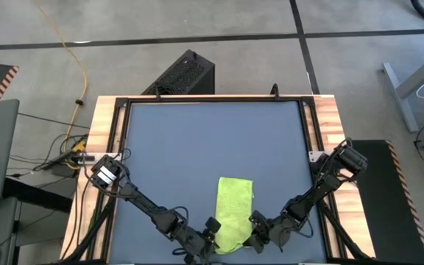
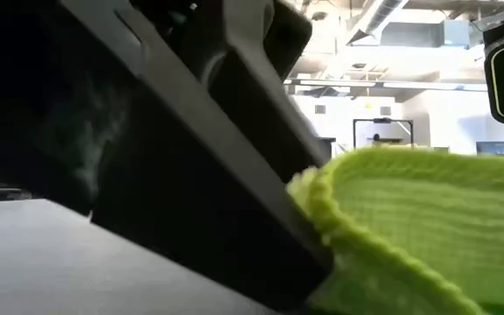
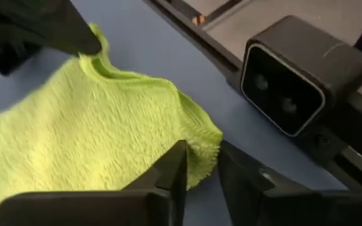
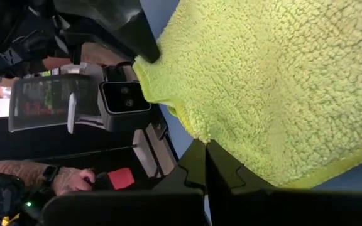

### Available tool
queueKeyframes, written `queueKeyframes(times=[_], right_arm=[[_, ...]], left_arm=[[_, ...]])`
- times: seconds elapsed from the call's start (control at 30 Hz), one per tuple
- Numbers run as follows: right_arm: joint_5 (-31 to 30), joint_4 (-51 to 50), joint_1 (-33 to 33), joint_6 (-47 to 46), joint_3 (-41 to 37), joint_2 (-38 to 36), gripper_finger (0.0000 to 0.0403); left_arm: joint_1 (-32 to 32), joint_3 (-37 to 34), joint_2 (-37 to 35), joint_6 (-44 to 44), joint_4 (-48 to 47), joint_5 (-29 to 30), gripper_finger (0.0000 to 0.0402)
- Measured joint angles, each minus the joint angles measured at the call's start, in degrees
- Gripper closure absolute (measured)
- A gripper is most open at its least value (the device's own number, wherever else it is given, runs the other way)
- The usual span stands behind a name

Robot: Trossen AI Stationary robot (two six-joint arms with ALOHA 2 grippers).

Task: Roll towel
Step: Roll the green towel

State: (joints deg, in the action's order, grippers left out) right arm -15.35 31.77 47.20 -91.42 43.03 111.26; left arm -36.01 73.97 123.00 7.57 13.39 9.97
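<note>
In the low view a dark tool (image 2: 191,157) hides the towel's (image 2: 409,219) left part.

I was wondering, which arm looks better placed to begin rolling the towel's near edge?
Neither clearly. The left gripper is closing on one near corner of the towel and the right gripper pinches the other, on opposite sides. They seem equally placed, so rolling would probably need both together.

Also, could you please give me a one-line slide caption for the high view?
The right gripper pinches one near corner and the left closes on the other near corner of the folded lime towel on the blue table.
</note>
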Motion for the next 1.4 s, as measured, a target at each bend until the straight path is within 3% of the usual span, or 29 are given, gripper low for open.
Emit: queueKeyframes(times=[0.17, 0.43, 0.7, 0.9, 1.23, 1.4], right_arm=[[0.02, -0.07, 0.04, -0.59, 0.0, -0.02, 0.0385], [0.53, -1.52, -0.05, -2.51, 0.07, -0.07, 0.0385], [4.84, -3.16, -1.29, -3.31, 0.13, -0.13, 0.0385], [5.03, -3.67, -1.97, -8.83, 0.15, -0.15, 0.0377], [5.99, -3.66, -2.51, -13.43, 0.2, -0.17, 0.0294], [5.02, -5.2, -2.1, -14.23, 0.05, -2.18, 0.0283]], left_arm=[[1.04, -0.04, 0.0, -11.0, -3.37, -5.4, 0.0394], [3.41, -1.9, -0.13, -26.19, -3.01, -12.87, 0.0401], [4.66, -1.95, -0.13, -35.13, -5.34, -15.14, 0.0401], [5.33, -1.95, -0.15, -41.19, -6.38, -15.69, 0.0401], [7.67, -1.92, -0.26, -44.78, -7.37, -18.24, 0.0401], [8.77, -1.92, -0.31, -44.16, -7.54, -20.38, 0.0401]])
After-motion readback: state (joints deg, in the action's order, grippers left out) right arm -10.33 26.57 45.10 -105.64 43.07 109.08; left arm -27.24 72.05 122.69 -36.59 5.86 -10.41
